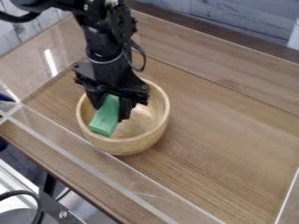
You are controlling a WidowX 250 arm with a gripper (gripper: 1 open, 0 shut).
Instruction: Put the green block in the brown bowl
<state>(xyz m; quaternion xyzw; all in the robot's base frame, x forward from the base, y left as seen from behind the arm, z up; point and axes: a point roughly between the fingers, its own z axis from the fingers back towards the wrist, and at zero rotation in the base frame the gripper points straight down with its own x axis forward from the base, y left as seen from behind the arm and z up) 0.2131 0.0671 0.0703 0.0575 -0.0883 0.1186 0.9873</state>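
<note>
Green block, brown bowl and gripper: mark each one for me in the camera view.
green block (107, 119): camera view, on its broad green face.
brown bowl (149, 132): camera view, on the near right rim.
gripper (114, 102): camera view, midway between its fingertips.

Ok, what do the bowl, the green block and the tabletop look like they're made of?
Brown bowl: seemingly wood, light tan, matte, with a thick rounded rim. Green block: uniform bright green with flat matte faces; painted wood or plastic, the picture doesn't settle which. Table: wood-look surface with long grain streaks, slightly glossy, possibly laminate. Barrier around it: clear, likely acrylic, given its reflections.
</note>
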